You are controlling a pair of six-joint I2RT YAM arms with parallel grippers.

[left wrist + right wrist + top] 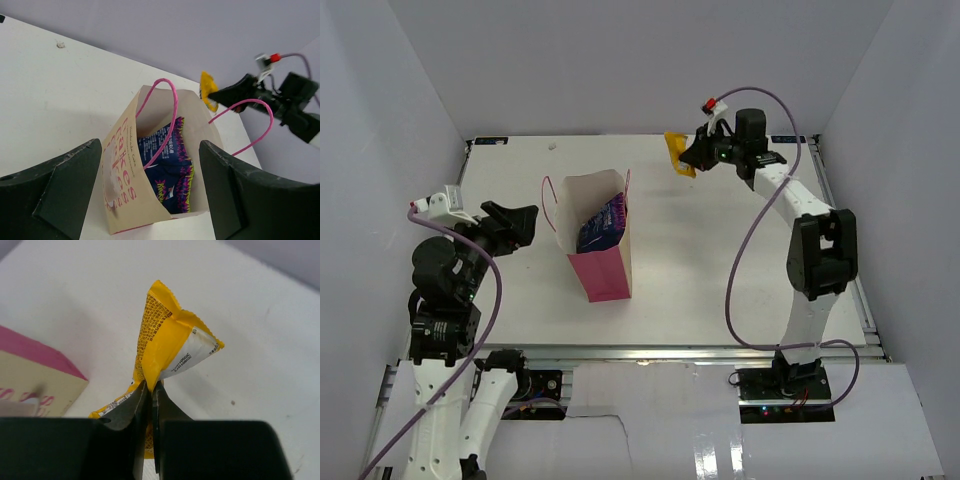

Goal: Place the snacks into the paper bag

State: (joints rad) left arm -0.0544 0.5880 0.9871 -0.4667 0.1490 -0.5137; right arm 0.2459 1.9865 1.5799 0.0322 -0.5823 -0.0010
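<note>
Right gripper (694,153) pinching a yellow bar (677,152) by its middle, jaws pressed nearly together on the wrapper. The bar is held in the air toward the table's far edge, well apart from the bag (608,270). Bag standing upright mid-table, chips (603,224) lying inside. Left gripper (523,222) spread, holding nothing, hovering just beside the bag. Risks as I'm judging them: the thin pinch slipping on crinkly wrapper in transit; cord handles (161,80) arching over the mouth and catching the bar; a nudge tipping the bag.

White table (720,290), matte, small speck (552,146) near its far left corner. Pale grey walls (640,60) on three sides. Metal rail (650,353) along the near edge, glossy white panel (720,440) below.
</note>
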